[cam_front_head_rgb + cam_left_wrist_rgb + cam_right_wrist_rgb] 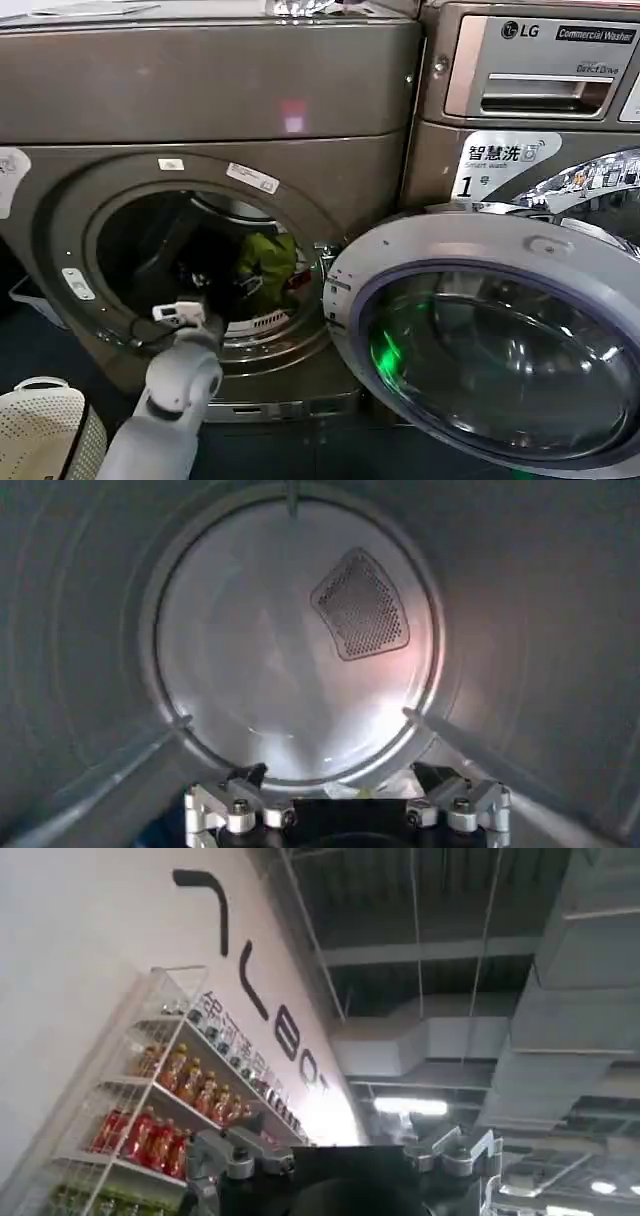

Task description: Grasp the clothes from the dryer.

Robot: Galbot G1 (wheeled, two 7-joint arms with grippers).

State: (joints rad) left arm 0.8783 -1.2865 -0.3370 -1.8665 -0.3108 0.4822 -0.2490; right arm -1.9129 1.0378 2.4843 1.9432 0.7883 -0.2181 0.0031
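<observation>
our left gripper (200,300) reaches into the dryer (210,110), beside the machine whose label (500,160) reads "1"; we cannot tell its grip. the clothes (265,260) lie inside, lime-green showing.

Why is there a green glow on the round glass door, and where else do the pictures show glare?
Head view: the dryer door glass mirrors room light as a green spot; its drum is shadowed around the clothes. Left wrist view: the drum's back wall shines brightly.
</observation>
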